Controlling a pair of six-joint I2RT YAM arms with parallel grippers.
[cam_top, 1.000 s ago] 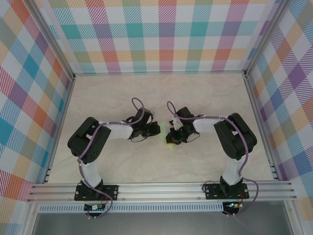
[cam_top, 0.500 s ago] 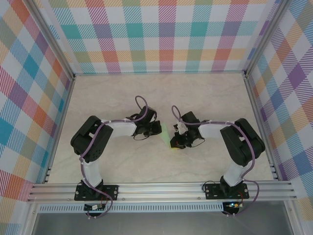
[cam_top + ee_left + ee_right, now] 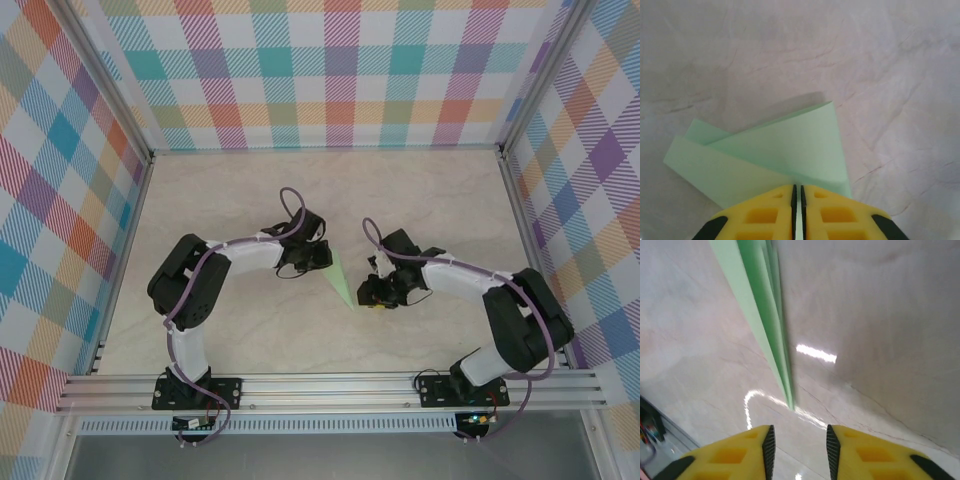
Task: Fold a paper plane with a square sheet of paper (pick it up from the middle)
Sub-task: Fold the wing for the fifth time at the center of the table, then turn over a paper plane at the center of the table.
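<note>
The paper plane point(image 3: 342, 280), a narrow pale green dart, is lying close to the middle of the bench point(image 3: 230, 190), between the two arms. Its long axis is running from the far edge toward the near edge and leaning slightly to the right. The broad tail is pointing toward the far edge and the sharp nose toward the near edge.

The left gripper point(image 3: 318, 257) is sitting at the tail, on the plane's left side. In the left wrist view its yellow fingers point(image 3: 765, 212) are standing almost together. Only a thin slit is showing between them, and the green paper point(image 3: 785, 150) is running right up to it. Whether they are pinching the paper cannot be told.

The right gripper point(image 3: 368, 296) is sitting just beside the nose, on the plane's right side. In the right wrist view its fingers point(image 3: 730, 455) are standing apart with nothing between them. The folded edge of the plane point(image 3: 765, 315) is stretching away ahead of the gap, and the tip is ending just short of it, apart from both pads.

Judged from this layout, the folding is looking complete. Any coming move is turning on the left fingers at the tail, since they are the only ones meeting the paper. The right fingers are nearer the nose but are holding nothing.
</note>
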